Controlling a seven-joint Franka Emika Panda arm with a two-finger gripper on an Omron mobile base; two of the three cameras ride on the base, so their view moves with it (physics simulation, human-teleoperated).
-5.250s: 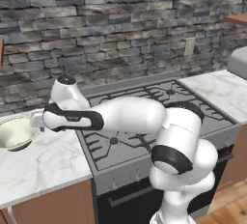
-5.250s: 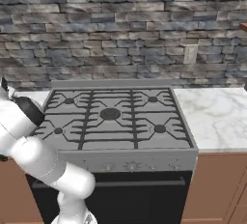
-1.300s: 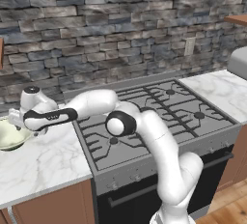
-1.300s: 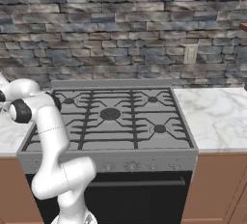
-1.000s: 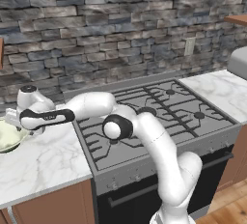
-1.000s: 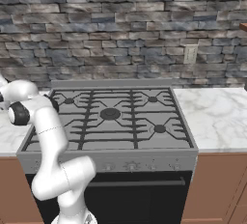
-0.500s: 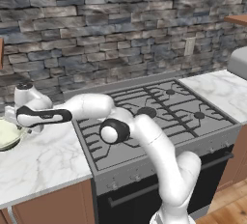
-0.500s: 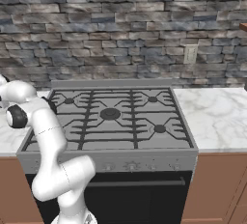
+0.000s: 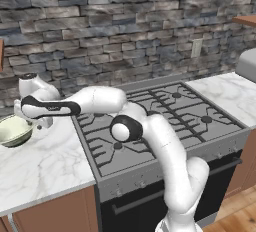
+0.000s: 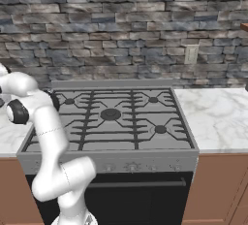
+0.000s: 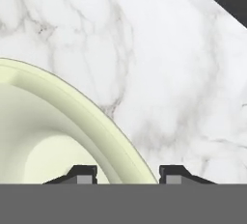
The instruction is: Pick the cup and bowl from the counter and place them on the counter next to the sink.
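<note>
Bowl (image 9: 14, 130), wide, round, shallow, pale cream-green inside with a darker greenish outside: sits at the far left of the left base view on the white grey-veined marble counter (image 9: 45, 163), just left of the grey gas stove top (image 9: 160, 121). In the hand view its rim (image 11: 103, 121) sweeps from left edge to bottom centre.

Gripper (image 11: 128, 172): the two dark fingertips (image 11: 83, 172) stand one inside the rim, one outside, straddling the wall. Whether they already pinch it, cannot tell; a gap shows on the inner side.

Handling, as a judgement: looks rigid, glazed, probably slick and chippable; weight hangs off-centre when lifted by the edge, so it may tilt. The thin rim wall is the only hold narrow enough; pinch low on it.

Markings: no brand, label or writing legible on the bowl or counter.
</note>
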